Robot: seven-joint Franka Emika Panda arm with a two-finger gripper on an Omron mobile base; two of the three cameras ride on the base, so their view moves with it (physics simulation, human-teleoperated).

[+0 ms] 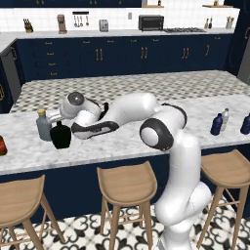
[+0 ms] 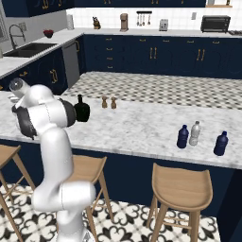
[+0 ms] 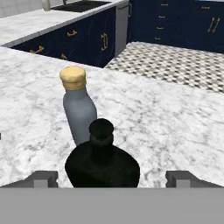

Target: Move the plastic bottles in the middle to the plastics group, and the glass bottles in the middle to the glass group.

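Note:
One squat black glass bottle [image 3: 102, 162] [image 1: 60, 135] stands on the marble counter right beside the tall grey bottle with a tan cap [image 3: 78, 105] [image 1: 43, 125]. My gripper [image 3: 111, 178] is open. Its fingertips [image 3: 42, 178] flank the black bottle's belly with a gap on each side. The shakers stand further along the counter. A reddish-brown bottle [image 1: 2, 145] sits at the far left edge. At the right end stand a dark blue bottle [image 1: 216, 124] [image 2: 183, 136], a silver-grey bottle [image 1: 224, 119] [image 2: 194, 133] and another dark blue bottle [image 1: 245, 124] [image 2: 220, 143].
Two tiny brown shakers [image 2: 108, 102] stand near the counter's far edge. Wooden stools [image 1: 124, 183] line the near side below the counter [image 1: 122, 141]. My own forearm [image 1: 127, 112] stretches low across the counter's middle.

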